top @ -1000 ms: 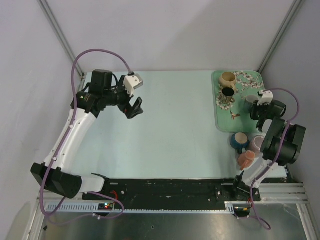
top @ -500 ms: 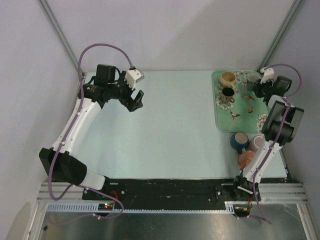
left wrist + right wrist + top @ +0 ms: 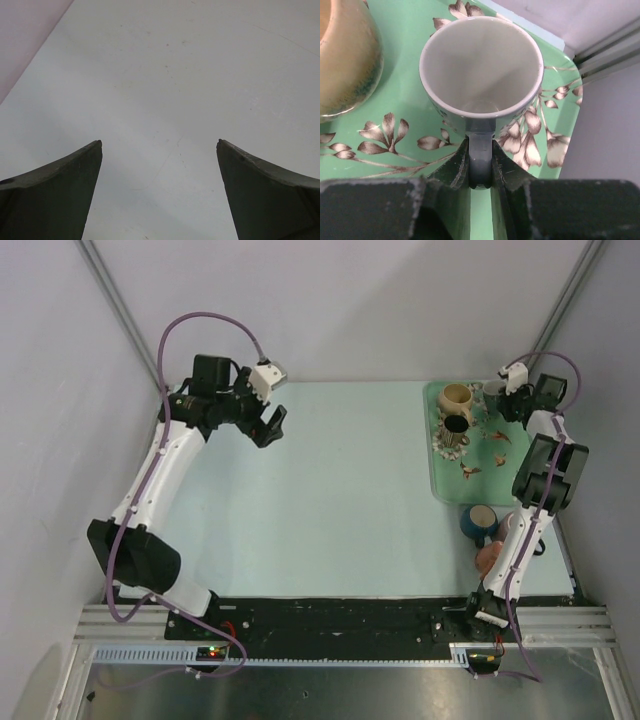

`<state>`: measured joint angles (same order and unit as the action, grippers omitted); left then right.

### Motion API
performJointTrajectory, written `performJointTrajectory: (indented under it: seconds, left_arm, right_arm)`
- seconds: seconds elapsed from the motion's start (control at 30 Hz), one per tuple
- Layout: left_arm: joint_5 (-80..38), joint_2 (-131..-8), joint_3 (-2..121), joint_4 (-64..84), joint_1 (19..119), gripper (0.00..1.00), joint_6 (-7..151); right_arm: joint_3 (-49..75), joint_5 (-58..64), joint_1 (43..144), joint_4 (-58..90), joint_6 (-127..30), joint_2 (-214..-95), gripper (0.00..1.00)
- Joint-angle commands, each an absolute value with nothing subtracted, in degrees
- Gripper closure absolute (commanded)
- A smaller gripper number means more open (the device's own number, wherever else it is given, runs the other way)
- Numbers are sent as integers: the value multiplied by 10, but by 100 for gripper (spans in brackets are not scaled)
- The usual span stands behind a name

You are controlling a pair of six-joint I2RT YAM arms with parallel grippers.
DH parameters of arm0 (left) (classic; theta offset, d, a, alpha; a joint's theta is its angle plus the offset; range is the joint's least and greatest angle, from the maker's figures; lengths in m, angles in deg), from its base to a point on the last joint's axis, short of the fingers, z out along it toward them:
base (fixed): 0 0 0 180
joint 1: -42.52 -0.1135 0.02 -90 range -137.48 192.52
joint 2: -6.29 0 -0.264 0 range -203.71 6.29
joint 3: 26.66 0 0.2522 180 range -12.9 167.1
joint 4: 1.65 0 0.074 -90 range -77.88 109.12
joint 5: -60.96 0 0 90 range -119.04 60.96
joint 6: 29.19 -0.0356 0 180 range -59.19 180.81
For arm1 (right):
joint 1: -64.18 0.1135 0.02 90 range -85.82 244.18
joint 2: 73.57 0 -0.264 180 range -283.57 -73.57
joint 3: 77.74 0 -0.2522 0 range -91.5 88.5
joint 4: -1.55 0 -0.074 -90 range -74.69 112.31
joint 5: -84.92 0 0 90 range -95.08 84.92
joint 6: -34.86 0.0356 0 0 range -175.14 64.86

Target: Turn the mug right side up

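While right gripper (image 3: 480, 152) pinched mug (image 3: 481, 65) by handle, mug stood upright on floral tray (image 3: 405, 95), tan mug (image 3: 345, 50) just beside. Over bare surface (image 3: 165, 75), left gripper (image 3: 159, 142) gaped wide, empty.

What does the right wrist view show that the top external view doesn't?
Right wrist only: the right gripper clamped on the grey mug's handle, the mug's inside empty. Top external only: the left gripper open above the table, and a blue mug off the tray. Both: the grey mug, the tan mug and the green tray.
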<state>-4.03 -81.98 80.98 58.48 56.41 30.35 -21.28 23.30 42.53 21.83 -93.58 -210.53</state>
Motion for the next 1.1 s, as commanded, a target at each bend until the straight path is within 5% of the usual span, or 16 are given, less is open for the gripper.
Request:
performJointTrajectory:
  seconds: [0.0, 0.17, 0.7, 1.0, 1.07]
  left_arm:
    - [-52, -829, 844, 572, 552, 0, 289]
    - [-49, -831, 846, 572, 547, 0, 291]
    - [-48, -840, 871, 572, 546, 0, 280]
    - [-55, -819, 859, 572, 546, 0, 291]
    - [-62, -810, 849, 572, 546, 0, 304]
  right_arm:
    - [-246, 193, 440, 244, -1006, -2124, 100]
    - [-243, 168, 433, 246, -992, -2122, 95]
    - [-211, 182, 403, 250, -957, -2092, 36]
    - [-94, 131, 398, 138, -876, -1962, 20]
    - [-46, 122, 396, 98, -834, -1916, 5]
